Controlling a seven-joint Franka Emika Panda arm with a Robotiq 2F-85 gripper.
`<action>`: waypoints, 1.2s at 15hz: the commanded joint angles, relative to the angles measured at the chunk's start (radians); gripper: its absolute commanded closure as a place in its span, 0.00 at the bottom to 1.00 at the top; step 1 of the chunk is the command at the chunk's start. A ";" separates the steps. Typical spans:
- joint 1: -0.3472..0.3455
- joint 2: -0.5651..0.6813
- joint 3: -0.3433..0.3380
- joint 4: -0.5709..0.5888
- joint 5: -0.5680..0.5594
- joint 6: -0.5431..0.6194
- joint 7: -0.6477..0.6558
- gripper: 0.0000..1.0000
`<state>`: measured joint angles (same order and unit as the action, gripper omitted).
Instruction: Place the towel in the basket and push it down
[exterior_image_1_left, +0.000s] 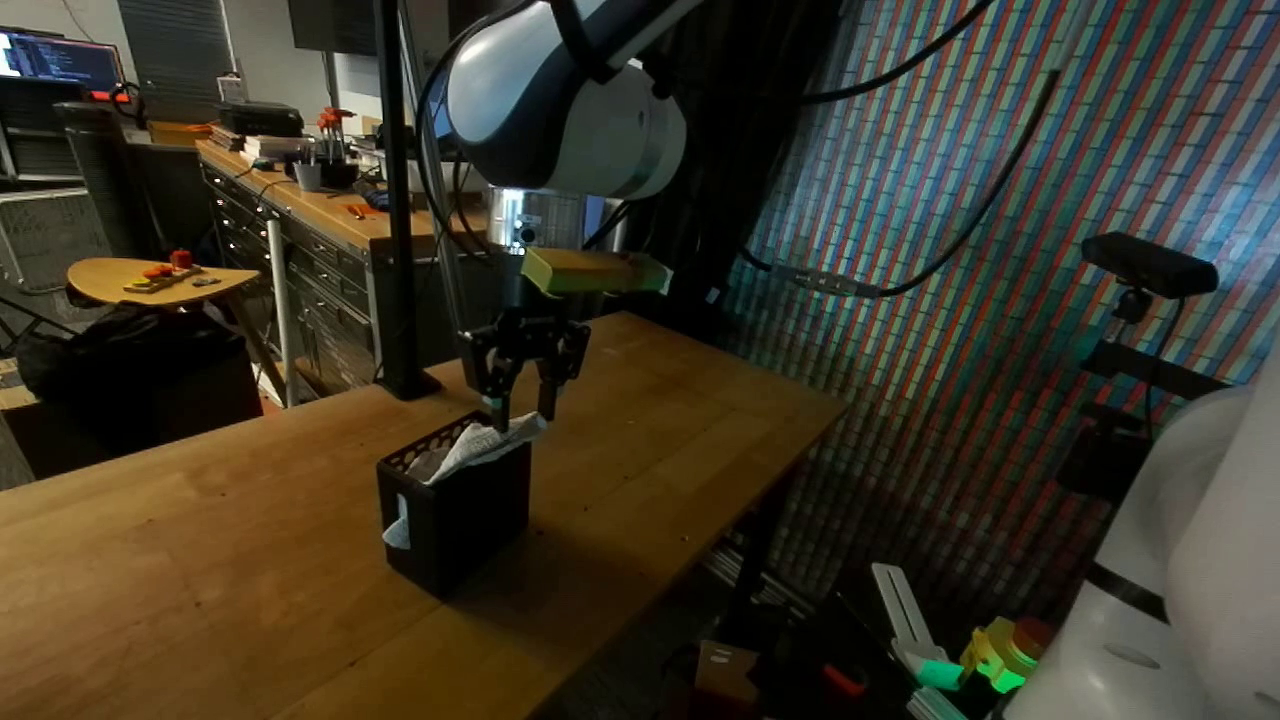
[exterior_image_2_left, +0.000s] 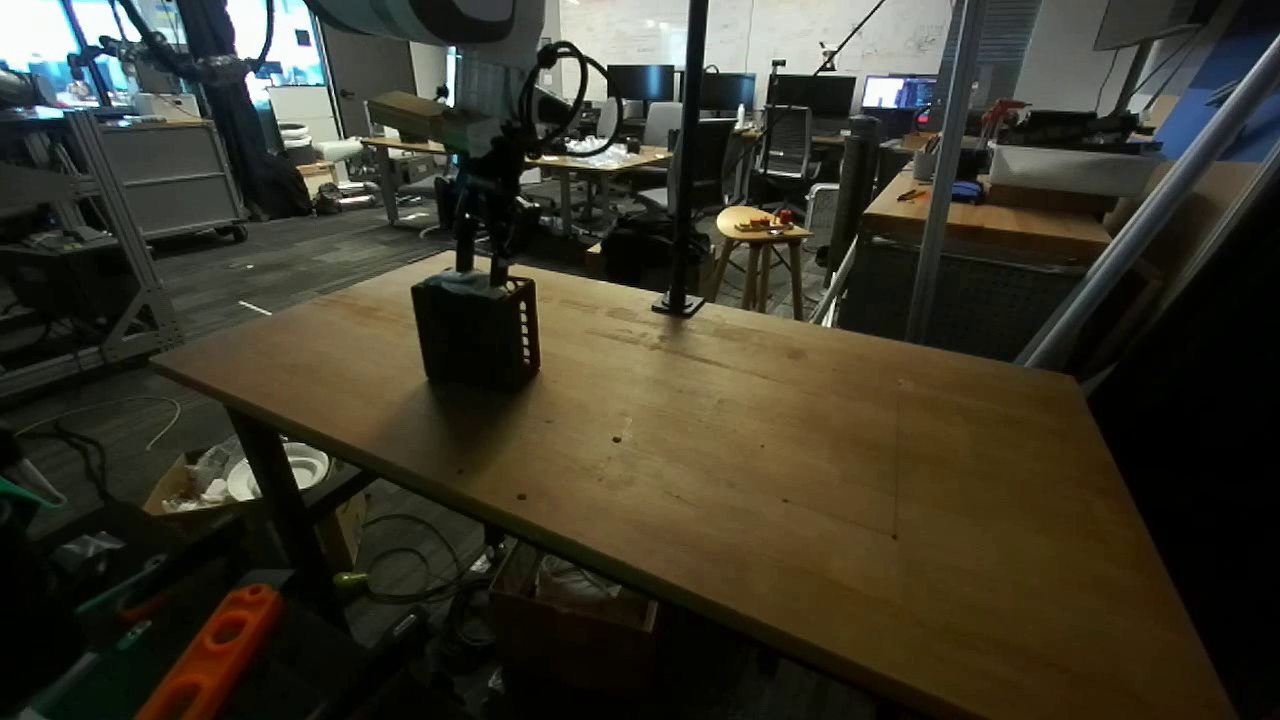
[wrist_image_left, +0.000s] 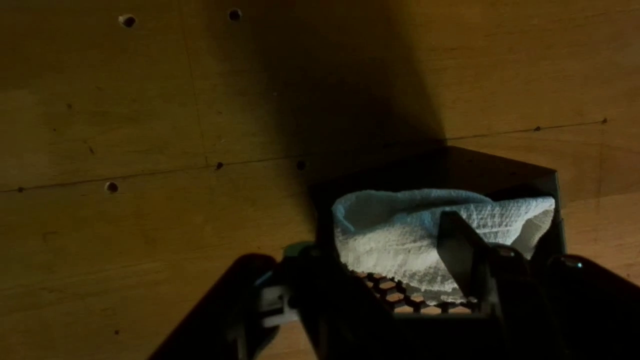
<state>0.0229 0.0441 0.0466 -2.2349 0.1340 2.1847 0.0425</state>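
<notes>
Wrist view: one towel (wrist_image_left: 385, 245), pale grey-white with bluish shading, rumpled, is lying inside the basket (wrist_image_left: 480, 167) and filling most of its mouth, a strip of honeycomb-perforated wall showing along one side. One fingertip (wrist_image_left: 460, 250) is overlapping the cloth from this angle; whether it is touching, you cannot tell. In an exterior view your gripper (exterior_image_1_left: 524, 422), black, two-fingered, is pointing down above the basket; its jaws are standing partway apart, a plain gap showing between them, and you are holding nothing. A raised end of the towel is poking above the rim at the level of the fingertips, and pale bluish cloth (exterior_image_1_left: 398, 533) is showing at an opening in the basket's end wall. In both exterior views the basket, black, box-shaped, is standing upright on the wooden table (exterior_image_2_left: 760, 480). Your arm (exterior_image_1_left: 570, 130), white and dark grey, is reaching down from above, a yellowish block (exterior_image_1_left: 590, 272) sitting at its wrist. Surroundings: a black post (exterior_image_2_left: 690, 150) is rising from the table, apart from the basket; a wooden stool (exterior_image_2_left: 735, 217) is carrying small coloured pieces (exterior_image_2_left: 770, 222); a drawer bench (exterior_image_1_left: 330, 290) is standing behind; an orange tool (exterior_image_2_left: 220, 645) is lying below table height.
</notes>
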 joint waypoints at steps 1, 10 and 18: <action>0.005 -0.017 -0.003 -0.020 -0.008 0.007 -0.023 0.43; 0.009 -0.004 0.004 -0.011 0.001 0.008 -0.053 0.99; 0.023 0.017 0.020 0.051 -0.015 -0.014 -0.070 0.98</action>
<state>0.0292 0.0488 0.0600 -2.2351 0.1338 2.1853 -0.0108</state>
